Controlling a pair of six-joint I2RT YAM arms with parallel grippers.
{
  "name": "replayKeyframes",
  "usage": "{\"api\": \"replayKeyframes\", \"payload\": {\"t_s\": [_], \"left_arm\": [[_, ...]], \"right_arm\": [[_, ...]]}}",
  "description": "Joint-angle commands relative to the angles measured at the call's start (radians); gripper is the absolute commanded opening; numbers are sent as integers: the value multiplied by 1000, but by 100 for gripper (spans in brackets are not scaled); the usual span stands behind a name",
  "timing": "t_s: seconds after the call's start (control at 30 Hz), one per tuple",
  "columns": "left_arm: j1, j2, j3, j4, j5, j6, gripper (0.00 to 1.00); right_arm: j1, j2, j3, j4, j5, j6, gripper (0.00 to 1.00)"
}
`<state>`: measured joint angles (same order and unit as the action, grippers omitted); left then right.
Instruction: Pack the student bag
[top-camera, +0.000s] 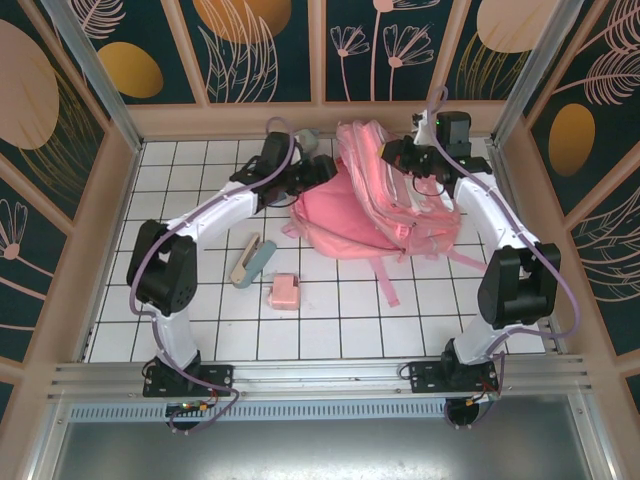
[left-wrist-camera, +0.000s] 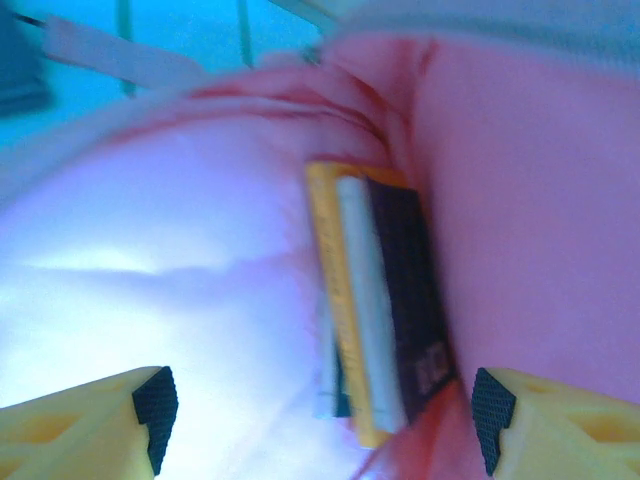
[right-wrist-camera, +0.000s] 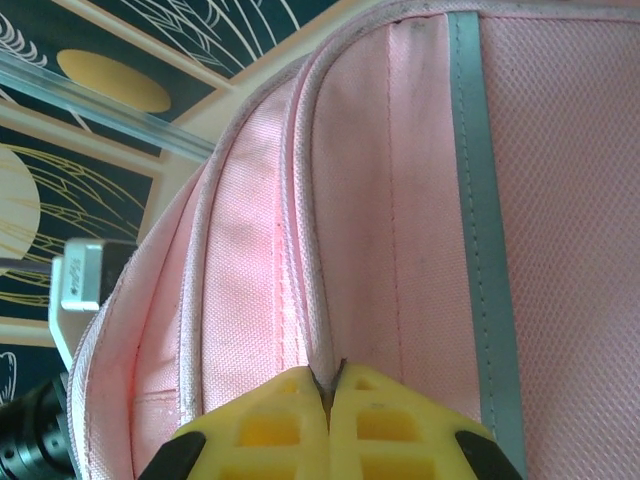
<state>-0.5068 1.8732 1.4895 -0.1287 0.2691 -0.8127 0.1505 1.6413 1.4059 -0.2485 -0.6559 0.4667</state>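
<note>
The student bag (top-camera: 350, 215), a large pink backpack, lies at the back middle of the tiled table. My left gripper (top-camera: 322, 170) is at its open left side. In the left wrist view the left gripper (left-wrist-camera: 324, 412) stands open, its black pads (left-wrist-camera: 155, 405) wide apart. Just beyond them a stack of books (left-wrist-camera: 375, 300) with a yellow cover, white pages and a dark cover sits inside the bag's pink lining (left-wrist-camera: 530, 200), touching neither pad. My right gripper (top-camera: 400, 152) is at the bag's top. In the right wrist view the right gripper (right-wrist-camera: 330, 378) is shut on a piped seam of the bag (right-wrist-camera: 400, 180).
A teal and beige pencil case (top-camera: 252, 260) and a small pink box (top-camera: 284, 292) lie on the tiles in front of the left arm. A bag strap (top-camera: 385, 280) trails toward the near edge. A grey object (top-camera: 307, 137) sits by the back wall.
</note>
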Motion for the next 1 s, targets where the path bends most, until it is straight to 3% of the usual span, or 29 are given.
{"api": "replayKeyframes", "payload": {"t_s": [0.0,0.1,0.13,0.17,0.33,0.6,0.7,0.77,0.97], "left_arm": [[36,-44,-32,-70,-42,70,75],[79,-50,-51,-77,-62,99,73],[97,-45,-55,-79,-62,107,72],[116,-37,-57,-78,-61,116,71],[197,44,-29,-71,-40,160,66],[295,247,130,-80,1,213,49],[322,324,206,-103,6,231,45],[341,369,252,-113,20,239,43],[370,494,369,-147,52,263,43]], "right_arm": [[-5,-34,-53,43,45,-31,0],[6,-29,-69,35,62,-38,0],[14,-29,-71,30,71,-42,5],[23,-29,-69,20,85,-48,17],[75,-30,-55,-17,164,-59,43],[232,1,41,-117,438,-65,59],[297,13,46,-98,492,-45,79],[332,24,48,-79,513,-18,98],[431,98,119,-73,538,16,99]]}}
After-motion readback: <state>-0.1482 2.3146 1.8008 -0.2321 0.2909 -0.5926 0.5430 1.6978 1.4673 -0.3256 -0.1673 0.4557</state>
